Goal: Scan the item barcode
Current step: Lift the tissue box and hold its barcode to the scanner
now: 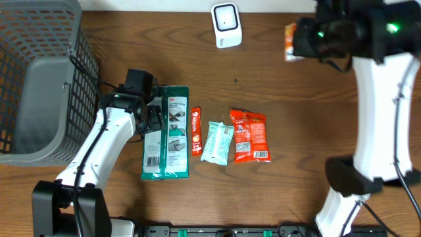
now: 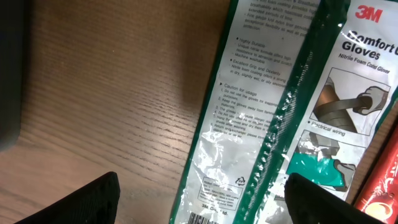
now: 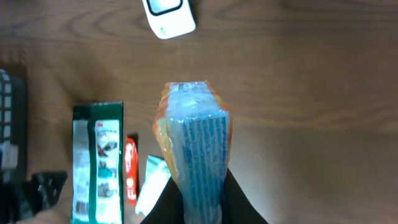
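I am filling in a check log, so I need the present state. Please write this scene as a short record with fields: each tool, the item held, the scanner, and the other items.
left tool: open, over the green glove pack, gripping nothing
right tool: shut on an orange-edged packet, held above the table
scanner: white, at the far edge, left of the held packet
row on table: glove pack, thin red sachet, pale teal packet, red packet
basket: grey, left side
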Available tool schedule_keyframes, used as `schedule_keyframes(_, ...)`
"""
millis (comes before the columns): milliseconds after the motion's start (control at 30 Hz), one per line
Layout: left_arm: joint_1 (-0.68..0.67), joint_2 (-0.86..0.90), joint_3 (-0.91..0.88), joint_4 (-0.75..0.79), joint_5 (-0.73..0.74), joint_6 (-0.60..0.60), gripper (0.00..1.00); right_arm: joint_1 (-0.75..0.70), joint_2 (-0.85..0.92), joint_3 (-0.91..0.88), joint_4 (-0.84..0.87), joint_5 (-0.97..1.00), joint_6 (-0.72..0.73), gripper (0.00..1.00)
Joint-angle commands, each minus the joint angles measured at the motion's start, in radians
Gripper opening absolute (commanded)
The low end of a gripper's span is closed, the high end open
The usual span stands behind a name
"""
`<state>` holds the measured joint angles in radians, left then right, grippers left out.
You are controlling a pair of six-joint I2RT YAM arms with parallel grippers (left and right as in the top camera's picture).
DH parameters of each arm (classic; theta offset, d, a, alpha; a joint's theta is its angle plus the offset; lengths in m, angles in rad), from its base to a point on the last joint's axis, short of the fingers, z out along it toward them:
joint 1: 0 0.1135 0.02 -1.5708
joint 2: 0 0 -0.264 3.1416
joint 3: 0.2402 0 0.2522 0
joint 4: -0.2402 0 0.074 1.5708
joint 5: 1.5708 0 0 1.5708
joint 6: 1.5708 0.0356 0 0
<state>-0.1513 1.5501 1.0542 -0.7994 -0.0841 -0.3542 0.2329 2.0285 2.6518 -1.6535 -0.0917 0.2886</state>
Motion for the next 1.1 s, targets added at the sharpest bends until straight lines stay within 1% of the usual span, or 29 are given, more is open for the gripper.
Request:
schedule_keyframes(0,0.006,-0.007,0.016,0.0,-0.006,0.005,0.85,0.003,0.113,0.009,0.058,-0.041,0.009,0.01)
schedule_keyframes(133,0.006,-0.007,0.016,0.0,-0.006,0.004,0.85,0.03,0.21,0.009,0.216,-0.027,0.006,0.01)
schedule_keyframes(300,0.006,-0.007,0.016,0.0,-0.006,0.005,0.85,0.082,0.312,0.009,0.394,0.045,0.006,0.01)
schedule_keyframes(400,0.006,-0.007,0.016,0.0,-0.006,0.005,0.85,0.112,0.366,0.009,0.489,0.108,0.002,0.01)
schedule_keyframes(567,0.006,-0.007,0.016,0.0,-0.006,0.005,0.85,0.166,0.458,0.009,0.605,0.303,-0.002,0.01)
schedule_keyframes(667,0.006,-0.007,0.016,0.0,-0.006,0.005,0.85,0.184,0.507,0.009,0.676,0.35,-0.049,0.01)
schedule_keyframes(733,0.006,-0.007,0.016,0.0,-0.006,0.005,0.85,0.192,0.562,0.009,0.771,0.349,-0.113,0.01)
schedule_keyframes(867,0.006,-0.007,0.016,0.0,-0.006,0.005,0.85,0.192,0.608,0.009,0.816,0.349,-0.118,0.01)
schedule_keyframes(1067,0.006,-0.007,0.016,0.0,-0.006,0.004,0.85,0.189,0.624,0.008,0.848,0.349,-0.118,0.01)
